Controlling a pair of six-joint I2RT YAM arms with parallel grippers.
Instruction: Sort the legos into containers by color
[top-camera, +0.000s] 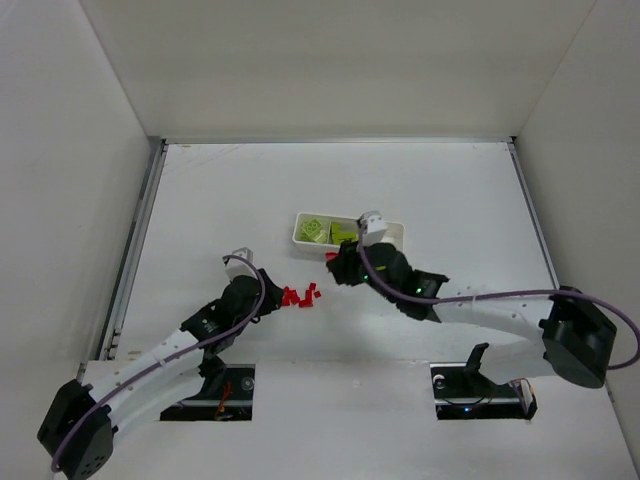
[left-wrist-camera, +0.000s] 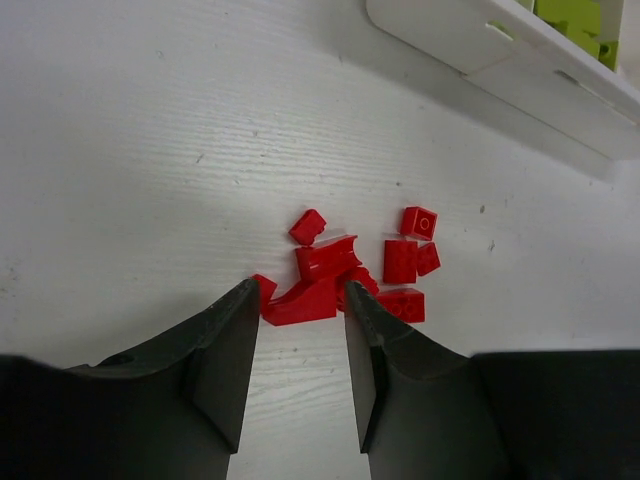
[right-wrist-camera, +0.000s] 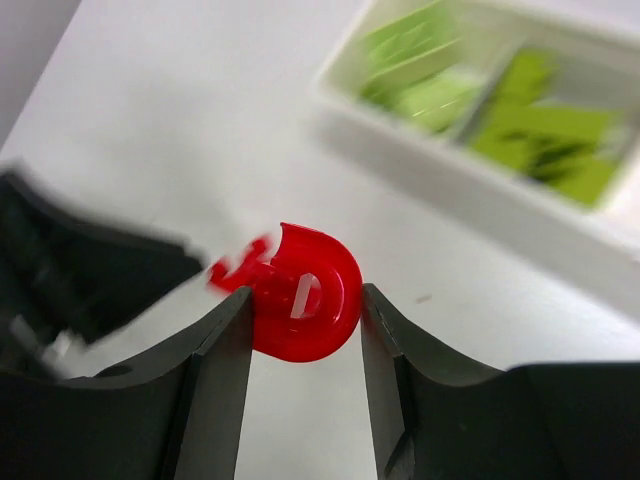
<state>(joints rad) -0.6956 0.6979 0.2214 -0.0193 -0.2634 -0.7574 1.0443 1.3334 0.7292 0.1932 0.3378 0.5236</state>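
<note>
Three pale walls box the white desk at L, R & far side, w/ metal rails along the side edges. The long shallow white plastic tray lies mid-desk, long side across, well apart from every wall. Most open desk is to its L & beyond it. Near side is tighter: both arms reach in there, tips near each other.

Counts: approx nine small red plastic bricks sit in a loose heap on the desk, just near-left of the tray, not touching it. Lime-green plastic bricks sit in two tray compartments, L & middle; how many can't be read (blur in R wrist view). 3rd compartment is mostly hidden under the R wrist.

Left tool: fingers partway apart, low at the near edge of the heap. One red brick lies across the gap at the tips, L fingertip against a smaller red bit. Pinched or only straddled, can't tell.

Right tool: clamped on one rounded red plastic piece, held off the desk, between heap & tray.
</note>
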